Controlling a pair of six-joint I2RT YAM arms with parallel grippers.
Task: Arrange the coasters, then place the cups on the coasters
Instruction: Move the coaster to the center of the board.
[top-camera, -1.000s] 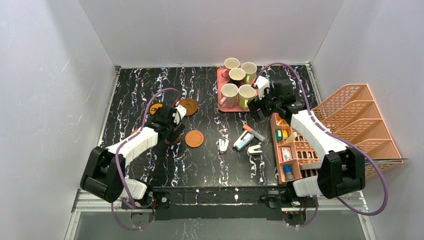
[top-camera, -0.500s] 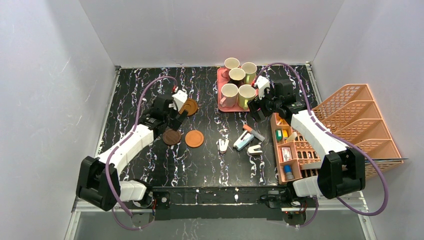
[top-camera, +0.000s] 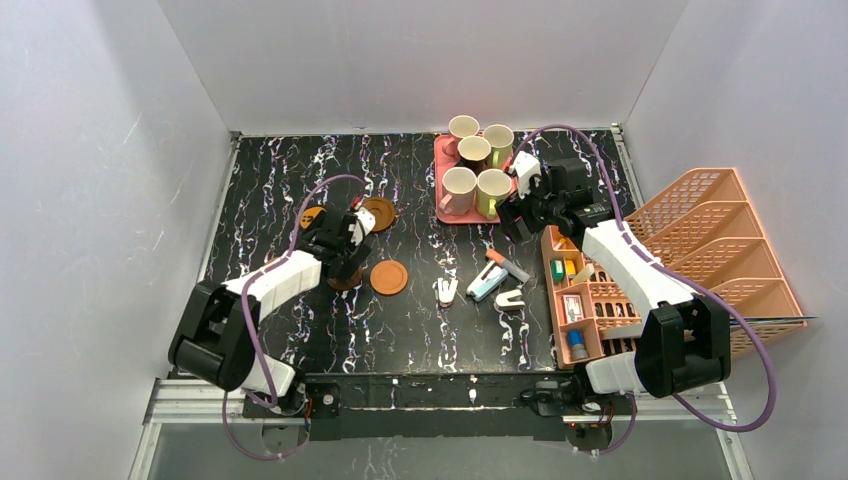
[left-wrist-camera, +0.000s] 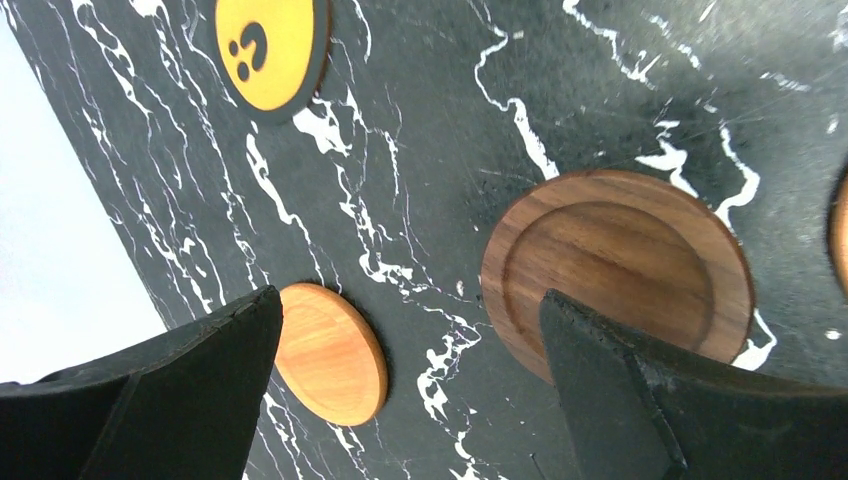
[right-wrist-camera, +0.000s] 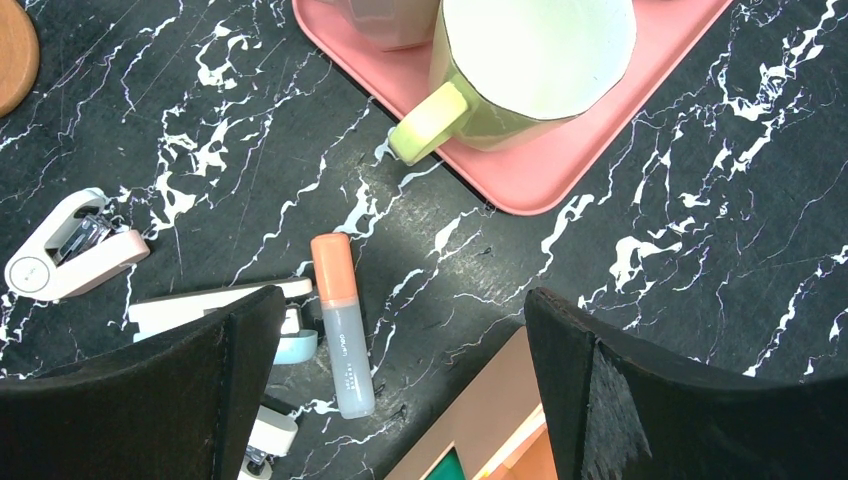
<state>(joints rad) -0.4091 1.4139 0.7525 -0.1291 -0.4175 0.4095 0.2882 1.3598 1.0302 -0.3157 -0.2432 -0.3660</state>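
1. My left claw is released, jaws spread wide, low over the worktop and gripping nothing.
2. Between its fingers I see a dark brown coaster and a lighter orange coaster, well apart. A yellow coaster lies farther off.
3. My right claw is also released and empty, near the pink tray.
4. All five cups stand on that tray, and the yellow-green cup is closest to me.
5. A marker lies on the worktop under my right claw.
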